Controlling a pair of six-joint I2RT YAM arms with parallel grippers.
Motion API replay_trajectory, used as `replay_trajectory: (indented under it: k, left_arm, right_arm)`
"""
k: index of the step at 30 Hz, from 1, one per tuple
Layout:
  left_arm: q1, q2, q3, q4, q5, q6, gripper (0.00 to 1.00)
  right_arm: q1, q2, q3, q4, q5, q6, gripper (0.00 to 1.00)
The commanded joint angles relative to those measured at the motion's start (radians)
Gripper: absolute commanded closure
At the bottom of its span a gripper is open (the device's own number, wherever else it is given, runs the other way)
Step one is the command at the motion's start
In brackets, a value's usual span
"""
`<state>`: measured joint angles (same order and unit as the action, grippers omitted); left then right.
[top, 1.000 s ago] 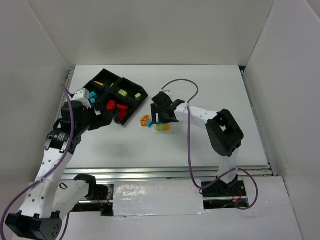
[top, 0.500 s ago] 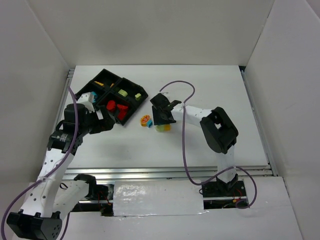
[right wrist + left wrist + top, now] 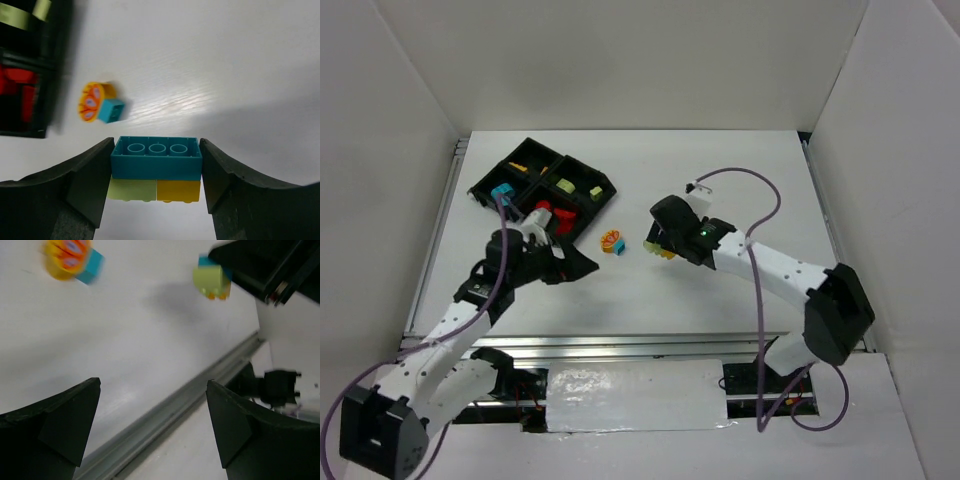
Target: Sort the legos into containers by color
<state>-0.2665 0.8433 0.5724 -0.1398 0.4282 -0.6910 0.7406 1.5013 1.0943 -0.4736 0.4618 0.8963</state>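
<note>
- Top view: bright, even white light from above; the arms [image 3: 770, 265] cast only faint, soft-edged shadows on the table [image 3: 740, 170]
- Left wrist view: soft and motion-blurred throughout; the orange and teal brick [image 3: 72, 257] smears at the top edge
- Right wrist view: the teal-topped brick [image 3: 156, 157] is sharp, the tray [image 3: 60, 65] at the left edge blurs, and a pale sheen streaks the table
</note>
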Motion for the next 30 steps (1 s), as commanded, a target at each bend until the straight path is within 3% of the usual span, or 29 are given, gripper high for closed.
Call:
replay_trajectory:
  k: [1,5,8,10,17,24,27,30]
  left_arm:
    - [-0.196,0.064,-0.034,0.443,0.042,-0.162,0.01]
    - [-0.353,0.206,-0.005,0.630,-0.065,-0.159,0.01]
    - [-0.402,0.302,0.033,0.713,-0.100,-0.160,0.01]
    - [-0.410,0.348,0.038,0.790,-0.115,-0.179,0.01]
    - [-0.431,0.425,0.099,0.778,-0.157,-0.163,0.03]
    - [-0.436,0.448,0.095,0.861,-0.149,-0.196,0.05]
    - [-0.441,0.454,0.110,0.872,-0.135,-0.200,0.11]
    - [-0.444,0.462,0.129,0.852,-0.128,-0.190,0.33]
  right_arm:
    - [0.081,-0.105,-0.011,-0.051,0.168,0.245,1.00]
    - [0.170,-0.160,0.019,-0.199,0.268,0.401,1.00]
    - [0.226,-0.206,0.026,-0.238,0.319,0.461,1.00]
    - [0.258,-0.245,0.015,-0.247,0.331,0.489,1.00]
    - [0.304,-0.361,-0.043,-0.206,0.344,0.507,1.00]
    - [0.338,-0.348,-0.039,-0.158,0.321,0.474,1.00]
    - [0.342,-0.317,-0.021,-0.171,0.327,0.497,1.00]
    - [0.344,-0.309,-0.008,-0.171,0.331,0.498,1.00]
